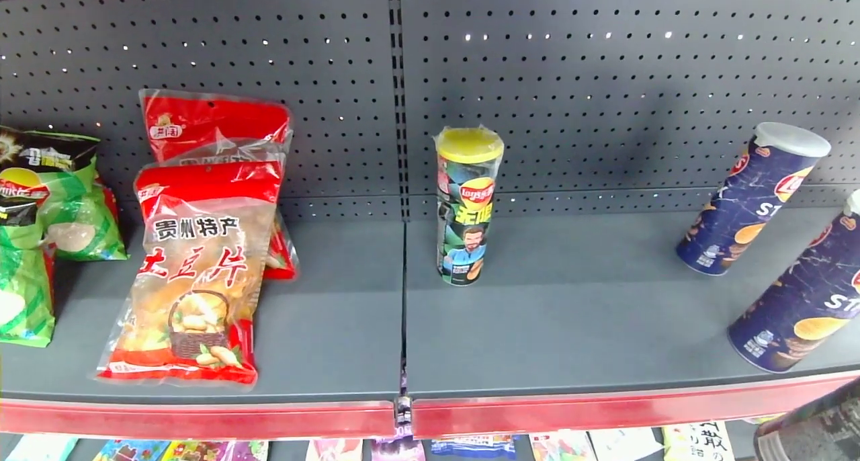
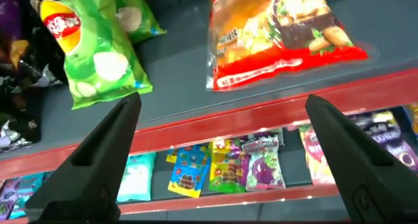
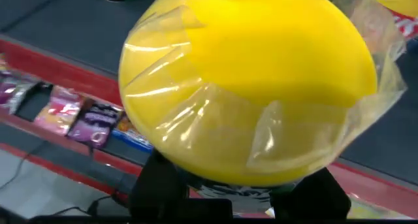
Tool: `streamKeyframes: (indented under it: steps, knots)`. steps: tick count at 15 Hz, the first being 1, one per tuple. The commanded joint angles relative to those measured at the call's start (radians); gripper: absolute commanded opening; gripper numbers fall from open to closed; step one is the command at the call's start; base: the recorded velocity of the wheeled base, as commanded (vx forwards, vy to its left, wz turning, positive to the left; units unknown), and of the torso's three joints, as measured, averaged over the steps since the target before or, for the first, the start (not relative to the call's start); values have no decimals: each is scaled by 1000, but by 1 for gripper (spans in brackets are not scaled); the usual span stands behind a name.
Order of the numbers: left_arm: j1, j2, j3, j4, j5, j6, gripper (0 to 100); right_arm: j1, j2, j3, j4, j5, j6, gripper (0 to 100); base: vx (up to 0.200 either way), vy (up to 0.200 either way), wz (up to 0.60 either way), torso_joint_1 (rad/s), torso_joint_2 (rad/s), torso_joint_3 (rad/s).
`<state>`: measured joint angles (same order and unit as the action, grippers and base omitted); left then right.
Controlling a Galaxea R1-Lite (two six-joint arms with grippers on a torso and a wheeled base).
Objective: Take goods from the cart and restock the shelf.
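Nearest to us, the right gripper [image 3: 238, 196] clamps a yellow-lidded can [image 3: 251, 74]. Its dark fingers [image 3: 163, 188] press on either side of the body, under a lid wrapped in clear film. The right wrist view gives us this grip from above the lid. The head view offers a dark, tilted cylinder [image 1: 816, 424] below the right end of the shelf [image 1: 571, 313], and we cannot tell whether it is that can.

The left gripper [image 2: 222, 100] hangs wide open with nothing between its fingers, just in front of the shelf's red front edge [image 2: 261, 110]. Under that edge the left wrist view adds bright sweet packets [image 2: 225, 168] on a lower shelf [image 2: 248, 198].

Beyond the edge, a front red bag [image 1: 191, 279] lies near the front left, with a second red bag [image 1: 208, 121] behind it. Green bags [image 1: 27, 246] crowd the left end. A standing can [image 1: 468, 205] is upright at mid-shelf, toward the back. Two blue cans [image 1: 749, 199] sit at the right end, well apart from it, before the pegboard back [image 1: 605, 78].
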<state>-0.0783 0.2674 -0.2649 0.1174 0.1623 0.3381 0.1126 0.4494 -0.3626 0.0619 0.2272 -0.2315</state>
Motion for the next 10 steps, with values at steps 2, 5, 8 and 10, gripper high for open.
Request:
streamKeyframes:
  steps: [2,5,8,10]
  knots:
    - [-5,6,-5,-1,-41,-1,100,9,-14,-1,1,118,0,0,0,0,0,0,0,0]
    - [-5,33,-16,-1,-139,-1,100,45,75,-116,1,149,9,0,0,0,0,0,0,0]
    - [-5,162,-80,-5,-270,-4,100,108,219,-234,-1,149,63,0,0,0,0,0,0,0]
    - [-5,291,-137,-18,-354,-2,100,167,299,-297,-5,146,69,0,0,0,0,0,0,0]
